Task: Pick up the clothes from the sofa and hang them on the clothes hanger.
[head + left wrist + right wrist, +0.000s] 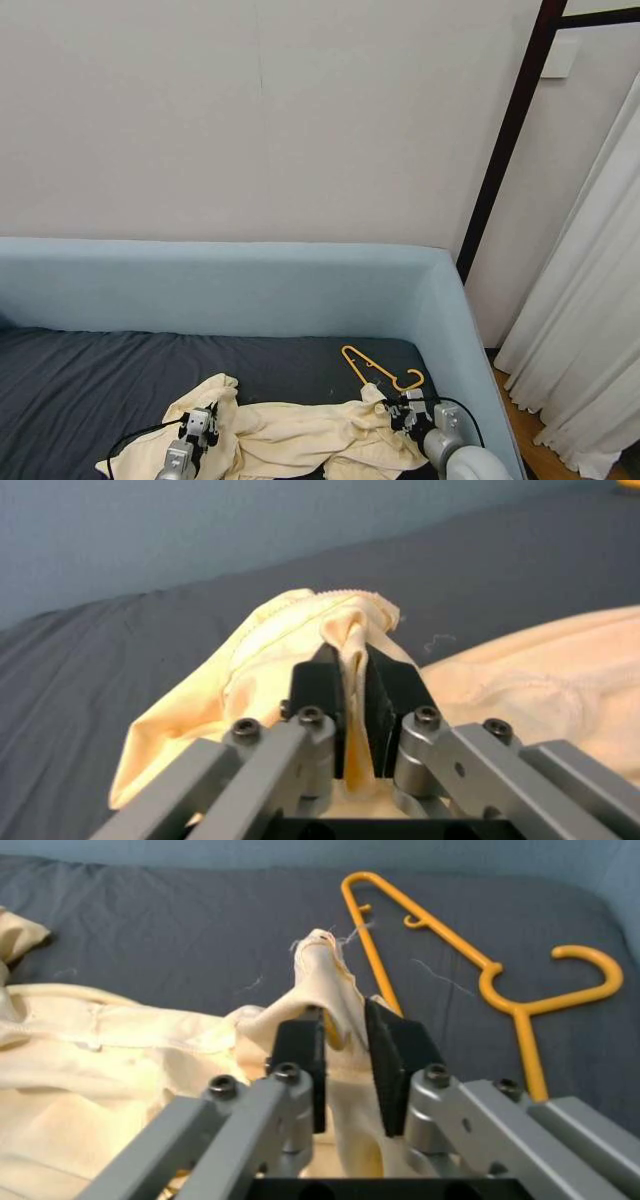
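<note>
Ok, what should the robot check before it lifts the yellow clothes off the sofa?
1. Left end effector shut on the pale yellow fabric garment: not ok, it is opening around it.
2. Right end effector shut on another fold of it: not ok, it is opening around it.
3. Orange plastic hanger free of the cloth: cannot tell; one arm passes behind the fold.
4. Garment spread flat: not ok, bunched on the dark grey sofa seat.
5. Black metal rack post within reach: cannot tell.

cream garment [290,435]: 1 | orange hanger [492,982]: 1 | sofa [250,290]: 1 | left gripper [352,667] + right gripper [345,1018]: 2
</note>
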